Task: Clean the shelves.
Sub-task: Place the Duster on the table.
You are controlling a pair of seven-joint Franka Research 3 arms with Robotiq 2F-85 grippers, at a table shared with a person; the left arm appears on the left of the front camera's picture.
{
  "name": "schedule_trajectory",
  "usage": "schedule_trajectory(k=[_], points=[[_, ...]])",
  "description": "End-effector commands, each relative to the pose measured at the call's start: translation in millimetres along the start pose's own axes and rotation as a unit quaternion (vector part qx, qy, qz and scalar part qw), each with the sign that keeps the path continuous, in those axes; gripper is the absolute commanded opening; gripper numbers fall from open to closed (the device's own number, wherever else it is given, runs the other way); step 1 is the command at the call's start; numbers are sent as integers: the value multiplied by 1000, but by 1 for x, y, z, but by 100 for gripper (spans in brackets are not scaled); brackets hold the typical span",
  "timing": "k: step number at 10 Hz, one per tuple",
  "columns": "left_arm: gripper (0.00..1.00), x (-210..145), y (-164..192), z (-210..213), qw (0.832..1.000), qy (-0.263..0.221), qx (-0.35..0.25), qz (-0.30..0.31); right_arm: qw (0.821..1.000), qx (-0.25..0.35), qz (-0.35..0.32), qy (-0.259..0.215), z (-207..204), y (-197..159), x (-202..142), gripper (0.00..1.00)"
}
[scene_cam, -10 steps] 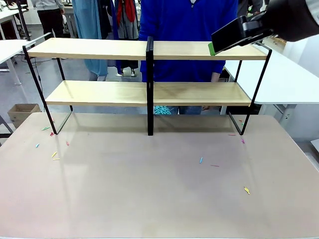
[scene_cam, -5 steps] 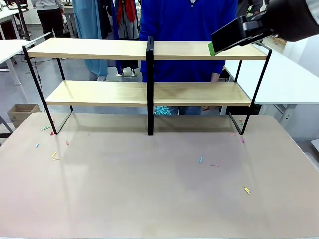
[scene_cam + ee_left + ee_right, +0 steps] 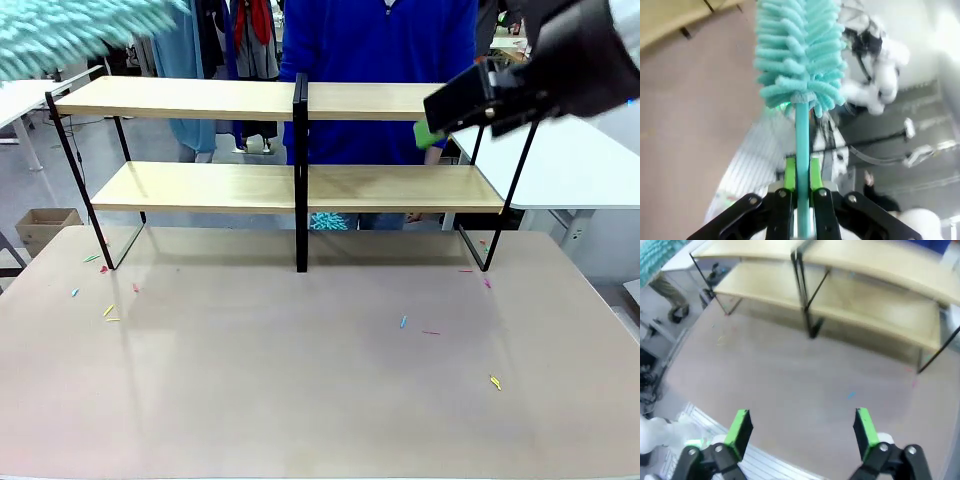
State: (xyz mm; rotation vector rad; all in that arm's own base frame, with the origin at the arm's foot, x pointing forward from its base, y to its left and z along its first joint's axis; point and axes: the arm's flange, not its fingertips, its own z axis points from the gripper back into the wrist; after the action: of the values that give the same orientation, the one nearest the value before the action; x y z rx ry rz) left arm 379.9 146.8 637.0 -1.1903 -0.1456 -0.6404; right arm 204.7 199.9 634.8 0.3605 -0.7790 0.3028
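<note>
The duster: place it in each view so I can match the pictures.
Front view: the duster is a blurred teal streak at top left, above the shelves' left end.
Left wrist view: upright at centre, its handle clamped in the left end effector.
Right wrist view: a teal patch in the top left corner.
Shared landmark: the shelves, whose wooden board shows at top left of the left wrist view and across the top of the right wrist view.

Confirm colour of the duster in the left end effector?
Teal duster, head and handle; clearest in the left wrist view.
</note>
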Motion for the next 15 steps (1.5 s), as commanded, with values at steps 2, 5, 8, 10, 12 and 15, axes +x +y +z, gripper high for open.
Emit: schedule_trajectory(k=[2, 5, 8, 10, 12, 15], points=[[12, -3, 19, -17, 940, 338, -32, -40, 936, 194, -275, 98, 8, -100, -71, 100], [12, 0, 80, -85, 889, 445, -98, -42, 895, 189, -399, 69, 19, -176, -150, 100], [12, -26, 87, -169, 916, 393, -72, -18, 919, 224, -312, 91, 51, -152, -30, 100], [12, -33, 136, -185, 930, 353, -97, -18, 893, 221, -369, 135, 29, -195, -39, 100], [12, -29, 168, -196, 957, 273, -83, -52, 844, 288, -398, 216, -20, -242, -76, 100], [12, -14, 199, -206, 974, 199, 39, -98, 818, 298, -413, 268, -75, -273, -134, 100]])
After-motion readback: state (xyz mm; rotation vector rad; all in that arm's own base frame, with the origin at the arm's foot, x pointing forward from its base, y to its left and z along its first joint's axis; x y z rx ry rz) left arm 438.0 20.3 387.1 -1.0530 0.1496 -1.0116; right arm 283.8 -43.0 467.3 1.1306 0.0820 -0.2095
